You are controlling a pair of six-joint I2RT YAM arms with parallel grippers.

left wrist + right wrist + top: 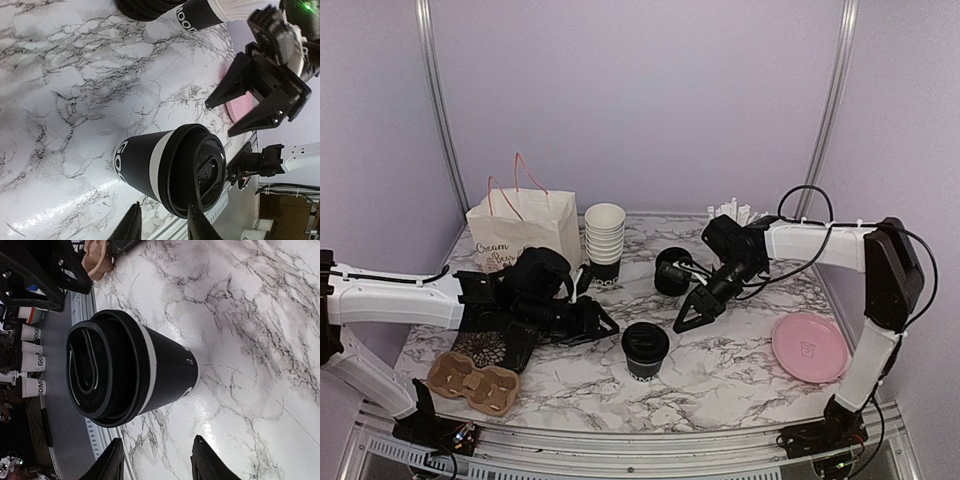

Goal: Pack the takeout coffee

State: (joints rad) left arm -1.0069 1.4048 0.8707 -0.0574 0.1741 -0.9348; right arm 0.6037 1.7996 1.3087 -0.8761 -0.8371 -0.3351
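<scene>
Bright, even light; white glare on marble table (210,412) beside coffee cup (165,370).

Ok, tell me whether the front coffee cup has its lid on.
On. The black lid caps the upright coffee cup.

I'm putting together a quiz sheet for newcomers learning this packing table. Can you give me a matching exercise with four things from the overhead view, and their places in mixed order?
Things:
1. paper bag
2. plate
3. cardboard cup carrier
4. lidded coffee cup

Places:
A. front left
B. centre front
C. back left
D. front right

Pairs: 1-C, 2-D, 3-A, 4-B
</scene>
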